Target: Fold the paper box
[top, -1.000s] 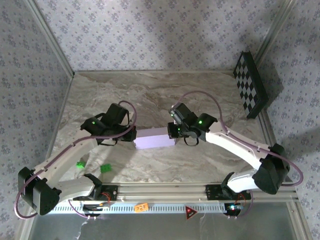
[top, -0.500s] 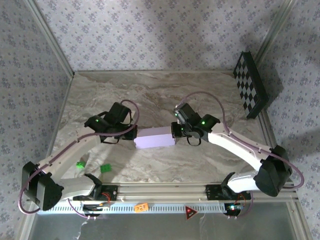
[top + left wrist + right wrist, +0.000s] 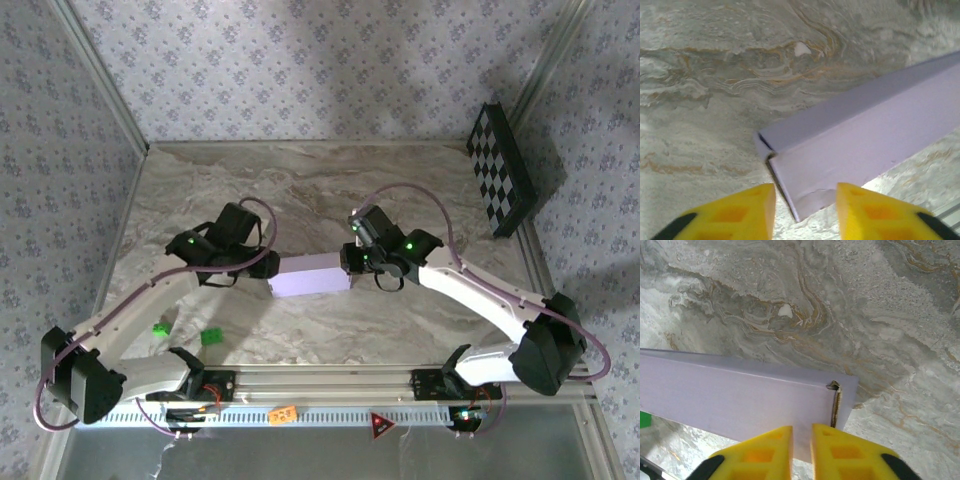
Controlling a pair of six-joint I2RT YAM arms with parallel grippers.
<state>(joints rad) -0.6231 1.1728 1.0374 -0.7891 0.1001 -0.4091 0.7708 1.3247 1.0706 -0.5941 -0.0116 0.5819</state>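
Lavender paper box (image 3: 309,274) lies lengthwise left-right; left fingers (image 3: 765,210) parted, right fingers (image 3: 827,450) nearly closed, gripping nothing.

Paper box (image 3: 309,274), shallow lavender rectangle, folded shut, flat mid-table

Box (image 3: 865,135): in left wrist view, its far end runs off the right edge; in right wrist view, cut by the left edge. Left fingers (image 3: 735,212): bases cut by bottom edge. Green bits (image 3: 185,333), lower left of top view: too small to identify.
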